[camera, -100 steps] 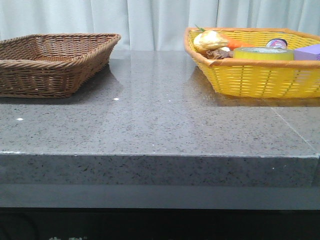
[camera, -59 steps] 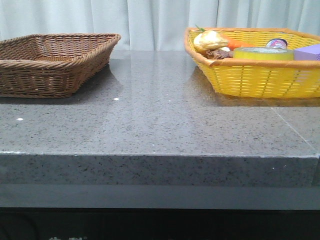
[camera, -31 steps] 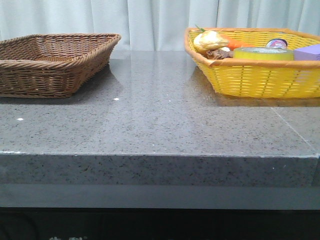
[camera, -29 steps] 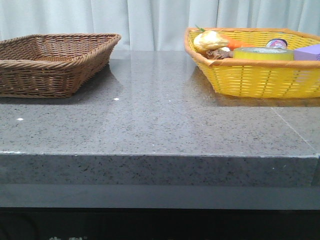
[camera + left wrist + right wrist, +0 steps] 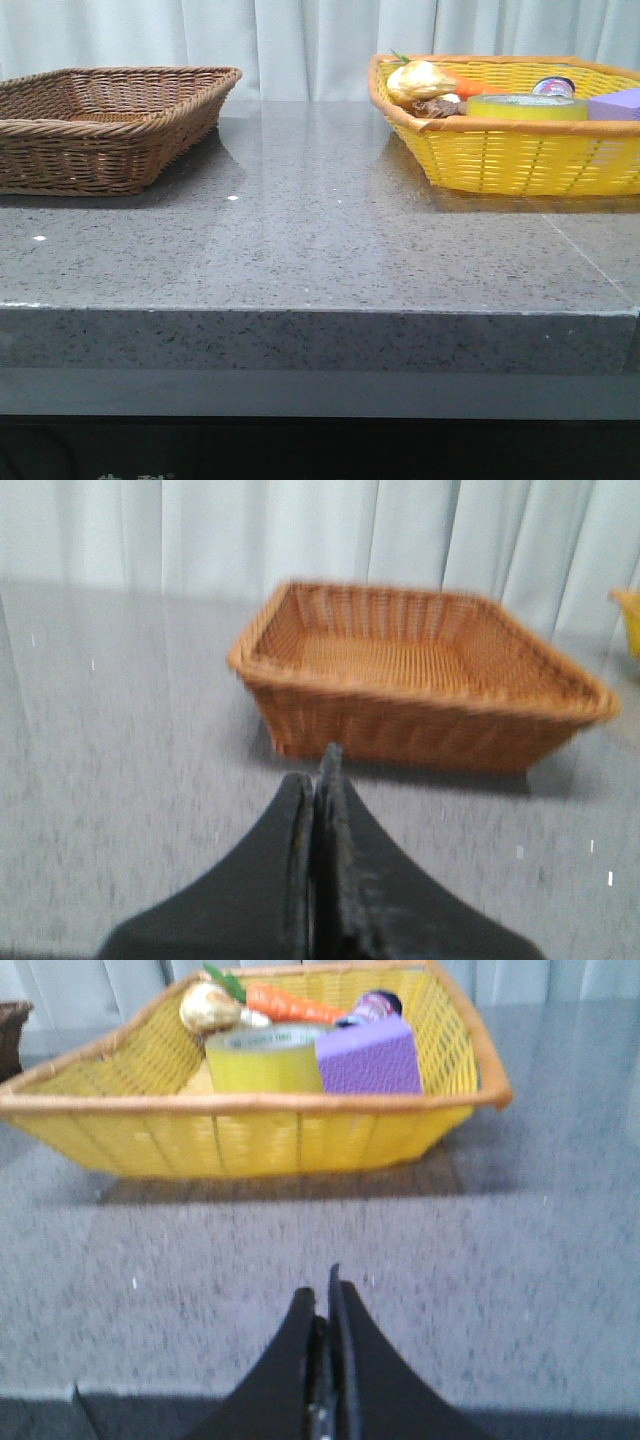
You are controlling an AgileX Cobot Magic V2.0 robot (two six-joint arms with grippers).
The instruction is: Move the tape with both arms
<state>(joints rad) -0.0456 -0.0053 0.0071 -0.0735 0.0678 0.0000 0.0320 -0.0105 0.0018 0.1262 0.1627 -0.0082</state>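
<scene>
In the front view, nothing is seen to have shifted since the earlier pictures: the brown wicker basket [image 5: 105, 125] stands at the left of the grey speckled table [image 5: 320, 250], the yellow basket [image 5: 510, 125] at the right, and neither arm is shown. The tape [image 5: 527, 107] is seen lying in the yellow basket, just beside the purple box [image 5: 614, 103]. Pale curtains [image 5: 300, 45] are hung behind.

In the left wrist view, which is blurred, the left gripper [image 5: 318, 785] is held low over the table with its fingers pressed together on nothing, the brown basket [image 5: 420, 685] lying ahead of it.

In the right wrist view, the right gripper [image 5: 325, 1305] is likewise closed and empty, pointed at the yellow basket [image 5: 250, 1125]. The tape [image 5: 265, 1060] is seen inside it, touching the purple box [image 5: 370, 1055], with a carrot [image 5: 290, 1003] behind.
</scene>
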